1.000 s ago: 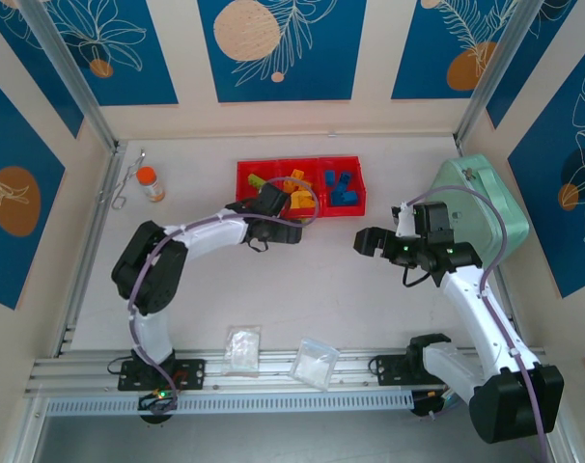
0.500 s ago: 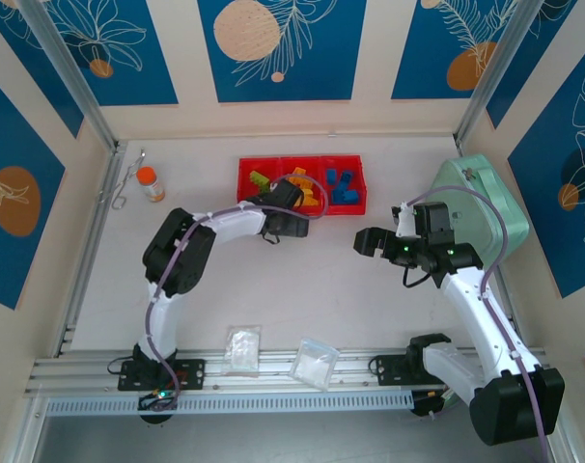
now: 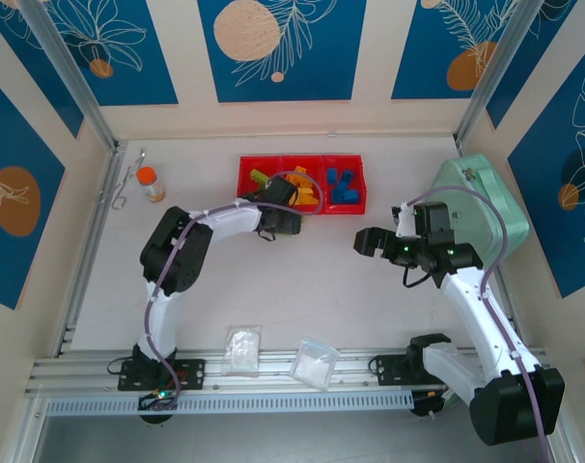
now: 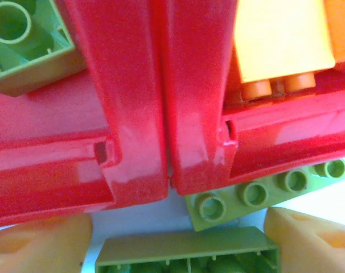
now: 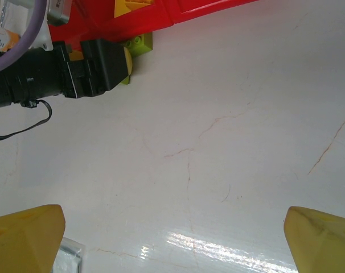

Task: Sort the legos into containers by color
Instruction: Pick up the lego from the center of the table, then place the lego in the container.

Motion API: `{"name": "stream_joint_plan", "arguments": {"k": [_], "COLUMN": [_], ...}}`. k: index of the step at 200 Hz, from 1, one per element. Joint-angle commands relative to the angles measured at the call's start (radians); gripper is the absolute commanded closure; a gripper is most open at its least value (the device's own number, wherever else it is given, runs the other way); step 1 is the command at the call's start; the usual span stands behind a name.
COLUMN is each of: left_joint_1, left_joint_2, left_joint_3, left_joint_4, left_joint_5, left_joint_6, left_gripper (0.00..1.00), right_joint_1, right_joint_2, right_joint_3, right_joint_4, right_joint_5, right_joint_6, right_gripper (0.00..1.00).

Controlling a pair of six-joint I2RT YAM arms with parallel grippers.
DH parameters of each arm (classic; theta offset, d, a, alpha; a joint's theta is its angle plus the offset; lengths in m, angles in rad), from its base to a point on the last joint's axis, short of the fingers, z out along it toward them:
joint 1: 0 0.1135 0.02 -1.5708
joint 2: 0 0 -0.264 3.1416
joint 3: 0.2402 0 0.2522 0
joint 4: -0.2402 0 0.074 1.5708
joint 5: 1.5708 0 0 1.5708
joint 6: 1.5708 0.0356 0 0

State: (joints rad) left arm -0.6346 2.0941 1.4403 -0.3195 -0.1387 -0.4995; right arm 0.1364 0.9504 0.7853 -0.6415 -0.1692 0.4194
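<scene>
Overhead, the red tray (image 3: pixel 240 183) sits in the upper middle of the frame, with a strip of bare desk (image 3: pixel 302 289) between its far rim and the back wall. A wide open stretch of desk runs from its near rim down to two clear bags (image 3: pixel 242 349) at the lower edge. A mint-green case (image 3: pixel 481 207) crowds the right side, and a small orange-capped bottle (image 3: pixel 151 183) stands near the left rail.

The tray's left compartment holds lime legos (image 3: pixel 259 180), the middle yellow-orange ones (image 3: pixel 302 185) and the right blue ones (image 3: pixel 343 185).

The left arm is folded at the elbow and reaches up and to the right. Its left pincer (image 3: pixel 294 201) is at the tray's near rim, where the left and middle compartments join. In its wrist view a studded lime brick (image 4: pixel 263 190) lies on the desk, tight against that rim. A second lime brick (image 4: pixel 187 250) lies between the fingertips (image 4: pixel 41 239), which stand close at either end of it. They are not pinching it yet.

The right arm rises from the lower right with its forearm angled up and to the left. Its right pincer (image 3: pixel 370 241) is spread wide over bare desk, well apart from the tray.
</scene>
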Motion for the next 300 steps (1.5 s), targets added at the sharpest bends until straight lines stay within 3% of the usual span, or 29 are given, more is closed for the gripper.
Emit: {"name": "stream_joint_plan", "arguments": {"k": [1,76,138,165,210,249,300], "left_joint_1": [0.004,-0.004,-0.01,-0.01,0.043,0.132,0.184], "left_joint_2": [-0.01,-0.087,-0.244,-0.318,-0.319,-0.158,0.062], "left_joint_3": [-0.082,-0.132,-0.224,-0.203,-0.039,0.207,0.49], "left_joint_4": [0.012,-0.022,-0.039,-0.098,-0.163,-0.245,-0.331], "left_joint_5": [0.077,0.039,0.01,-0.045,-0.152,-0.147,-0.121], "left_joint_6": [-0.023,-0.031,-0.043,0.01,0.171,0.251,0.276], "left_gripper": [0.26,0.48,0.49,0.5,0.49,0.49,0.47], "right_joint_1": [0.0,-0.003,-0.007,-0.007,-0.007,-0.006,-0.007], "right_joint_2": [-0.002,-0.011,-0.01,-0.005,-0.001,-0.015,-0.024], "right_joint_3": [0.024,0.02,0.021,0.022,0.026,0.025,0.034], "right_joint_4": [-0.011,-0.01,-0.003,-0.002,-0.001,-0.014,-0.052], "right_joint_5": [-0.031,-0.041,-0.047,-0.062,-0.07,-0.072,-0.061], "right_joint_6": [-0.011,-0.006,-0.005,-0.005,-0.004,-0.005,-0.014], "right_gripper": [0.01,0.01,0.01,0.01,0.01,0.01,0.01]}}
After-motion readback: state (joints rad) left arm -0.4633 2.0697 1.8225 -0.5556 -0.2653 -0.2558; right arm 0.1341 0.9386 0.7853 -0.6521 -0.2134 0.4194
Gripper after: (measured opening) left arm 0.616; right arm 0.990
